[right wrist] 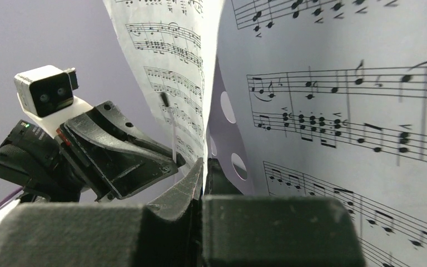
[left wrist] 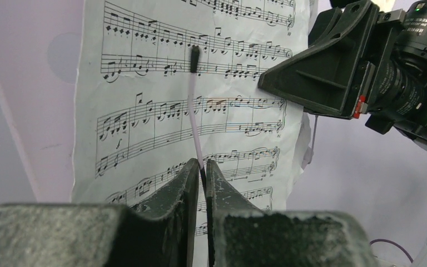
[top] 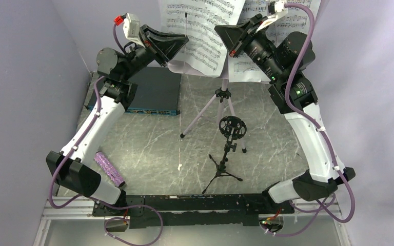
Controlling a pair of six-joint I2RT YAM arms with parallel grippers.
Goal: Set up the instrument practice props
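The lilac music stand [top: 220, 97] stands on tripod legs at the back, its perforated desk [right wrist: 229, 111] carrying two sheet-music pages. The left page [top: 200, 31] curls off the desk; the right page [top: 267, 43] lies flat. My left gripper [top: 184, 40] [left wrist: 202, 167] stands open by a sliver, with the stand's thin lilac black-tipped retainer rod [left wrist: 193, 105] in the gap. My right gripper [top: 219, 31] [right wrist: 204, 162] is shut on the left page's inner edge [right wrist: 200, 100]. The black mic stand [top: 229, 148] is upright mid-table. The glittery purple microphone [top: 109, 168] lies beside the left arm.
A flat dark box with a blue front edge [top: 151, 92] lies at the back left under the left arm. Lilac walls close in the back and both sides. The two grippers sit close together in front of the stand.
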